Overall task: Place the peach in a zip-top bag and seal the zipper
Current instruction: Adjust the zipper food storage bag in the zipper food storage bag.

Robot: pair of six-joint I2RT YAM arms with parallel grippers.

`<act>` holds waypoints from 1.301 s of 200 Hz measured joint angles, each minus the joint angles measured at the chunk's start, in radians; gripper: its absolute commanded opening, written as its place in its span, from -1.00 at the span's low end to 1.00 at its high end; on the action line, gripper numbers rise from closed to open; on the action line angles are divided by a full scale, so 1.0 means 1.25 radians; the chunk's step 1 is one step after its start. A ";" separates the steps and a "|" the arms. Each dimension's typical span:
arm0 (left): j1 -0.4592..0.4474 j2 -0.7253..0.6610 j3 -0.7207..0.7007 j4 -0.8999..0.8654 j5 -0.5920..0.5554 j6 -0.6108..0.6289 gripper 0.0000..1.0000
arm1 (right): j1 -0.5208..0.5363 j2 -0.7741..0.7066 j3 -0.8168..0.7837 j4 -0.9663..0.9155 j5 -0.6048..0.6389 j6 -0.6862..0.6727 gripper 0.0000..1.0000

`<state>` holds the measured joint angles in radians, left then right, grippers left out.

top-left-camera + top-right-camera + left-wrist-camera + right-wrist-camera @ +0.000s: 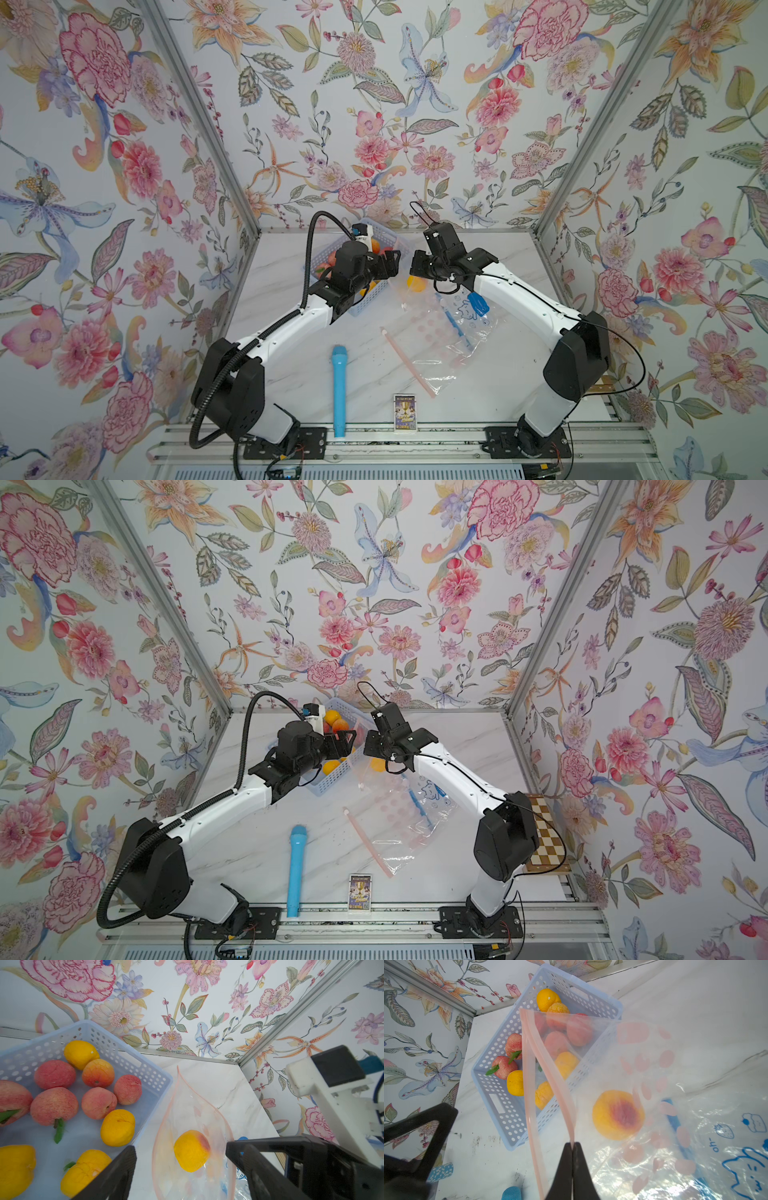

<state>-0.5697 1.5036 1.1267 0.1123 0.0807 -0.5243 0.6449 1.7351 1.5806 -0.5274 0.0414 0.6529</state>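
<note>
Beside the basket [512, 1126], the peach [617, 1114] is seen inside the zip-top bag [612, 1047]. The pink zipper strip [548, 1064] is pinched by the right gripper [572, 1147], jaws pressed together. The left gripper [179, 1147] is held with jaws spread, empty. Next, the strip likely needs to be pressed shut along its whole length.

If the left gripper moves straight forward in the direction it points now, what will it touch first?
Likely the open mouth of the zip-top bag, then the peach inside it: both show between the open fingers of the left gripper. Depth is unclear.
</note>
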 measured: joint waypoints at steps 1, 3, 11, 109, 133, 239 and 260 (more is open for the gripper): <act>0.000 0.001 0.000 -0.002 -0.002 0.000 0.67 | 0.000 0.000 0.000 0.000 0.000 0.000 -1.00; 0.000 0.002 0.000 -0.005 -0.006 0.000 0.67 | 0.000 0.000 0.000 0.000 0.000 0.000 -1.00; 0.000 0.010 0.000 -0.013 -0.012 0.000 0.67 | 0.000 0.000 -0.002 0.000 0.000 0.000 -1.00; 0.000 0.176 0.000 -0.041 0.034 -0.050 -0.77 | 0.008 -0.015 -0.019 -0.002 0.009 0.002 -1.00; 0.000 0.176 0.000 -0.016 0.073 -0.060 -1.00 | 0.010 -0.015 -0.019 -0.016 0.032 0.002 -0.89; 0.000 0.161 -0.011 0.058 0.155 -0.127 -1.00 | 0.023 0.067 0.014 -0.067 0.066 0.018 -0.42; 0.000 0.159 -0.011 0.060 0.157 -0.126 -1.00 | 0.023 0.071 0.014 -0.079 0.088 0.019 -0.86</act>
<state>-0.5697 1.7023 1.1126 0.1867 0.2771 -0.6823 0.6739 1.8236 1.5978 -0.6266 0.1509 0.6769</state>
